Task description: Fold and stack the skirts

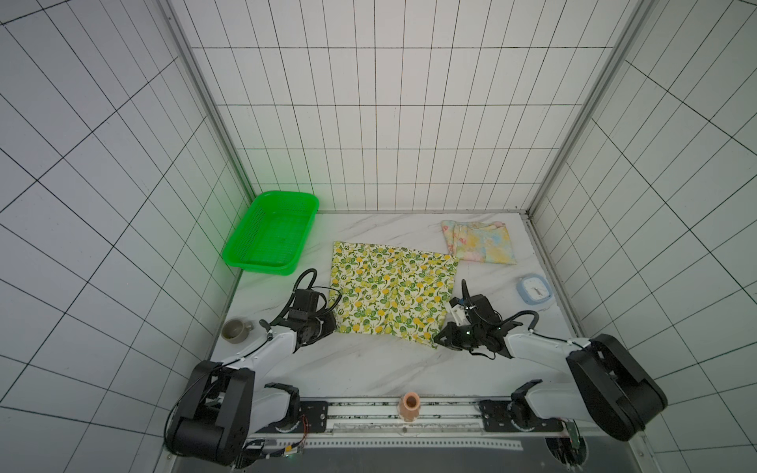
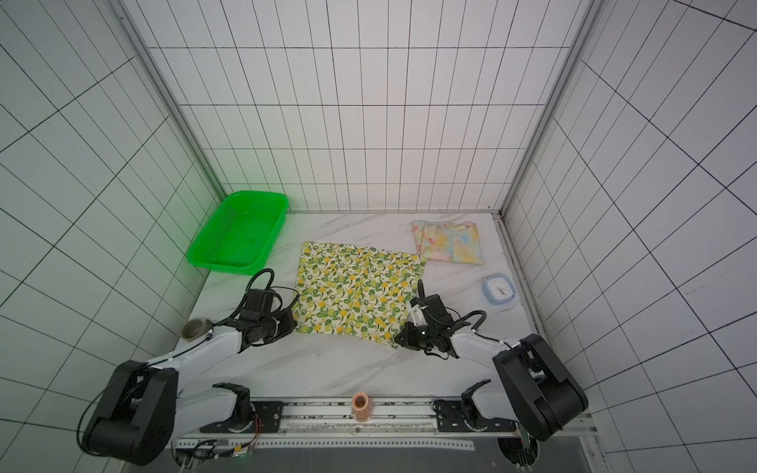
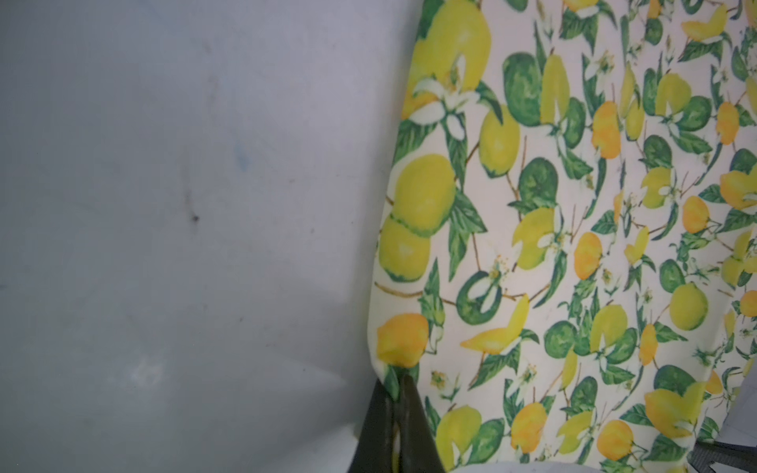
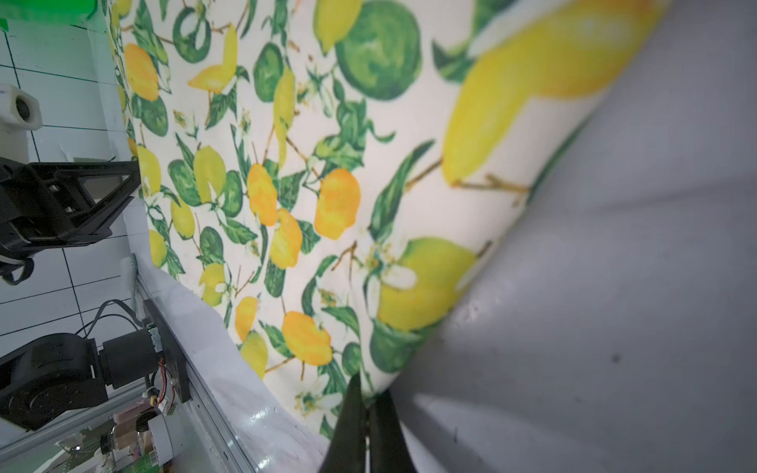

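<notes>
At the near corners of the lemon skirt, left tool and right tool each pinch its edge closed.

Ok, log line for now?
left gripper: shut on lemon skirt corner | right gripper: shut on lemon skirt corner | pastel skirt: folded, apart

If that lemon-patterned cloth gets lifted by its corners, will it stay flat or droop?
Probably floppy: the thin cream skirt printed with yellow lemons and green leaves bends where shut jaws pinch its near corners. Likely light; lifted, its middle would sag. It may slide easily on the smooth white marble-look table.
</notes>
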`<state>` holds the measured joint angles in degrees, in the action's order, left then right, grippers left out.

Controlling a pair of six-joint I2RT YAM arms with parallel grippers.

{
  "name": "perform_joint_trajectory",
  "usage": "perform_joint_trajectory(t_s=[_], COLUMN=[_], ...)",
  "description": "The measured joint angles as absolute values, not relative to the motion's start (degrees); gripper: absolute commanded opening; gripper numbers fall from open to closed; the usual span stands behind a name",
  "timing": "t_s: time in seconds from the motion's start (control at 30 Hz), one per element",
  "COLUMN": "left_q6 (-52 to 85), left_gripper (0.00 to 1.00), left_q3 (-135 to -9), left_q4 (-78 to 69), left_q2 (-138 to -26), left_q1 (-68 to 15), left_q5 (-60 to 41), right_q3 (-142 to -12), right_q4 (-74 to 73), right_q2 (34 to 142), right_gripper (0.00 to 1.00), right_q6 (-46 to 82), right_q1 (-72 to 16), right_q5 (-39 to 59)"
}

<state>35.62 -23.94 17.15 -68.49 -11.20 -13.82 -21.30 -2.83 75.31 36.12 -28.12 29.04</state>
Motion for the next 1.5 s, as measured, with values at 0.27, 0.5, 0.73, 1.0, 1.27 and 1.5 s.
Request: perform_joint_trajectory(t_s=[0.27, 0.5, 0.73, 1.0, 1.27, 1.5], left_q6=[37.8, 40.0, 42.8, 43.0, 43.2, 43.6], left_gripper=[0.00, 0.00, 0.00, 0.00, 0.00, 0.00], left_q3=[-35.0, -52.7, -60.4, -67.5, -74.6, -81.8], left_q4=[20.3, 17.0, 15.3, 19.6, 19.4, 15.9], left_q2=[-66.5, -67.6, -63.3, -58.4, -66.6, -82.1], left_q1=[-9.6, -4.1, 0.2, 1.2, 1.9, 1.9], left_q5=[-14.5, -17.5, -20.9, -22.4, -23.2, -23.9], right_q3=[-34.2, -54.7, -66.8, -71.7, -83.0, -97.1], right_q4=[9.2, 12.5, 17.3, 23.8, 24.7, 24.4], right_q2=[70.2, 70.5, 69.6, 66.3, 77.0, 95.3], right_gripper=[0.00, 0.00, 0.00, 0.00, 0.00, 0.00], right_q6=[30.4, 24.8, 21.4, 20.4, 19.4, 18.8], right_q1=[-23.4, -17.7, -17.0, -17.0, -13.8, -10.3], right_q5=[26.1, 26.1, 29.4, 32.8, 35.9, 40.4])
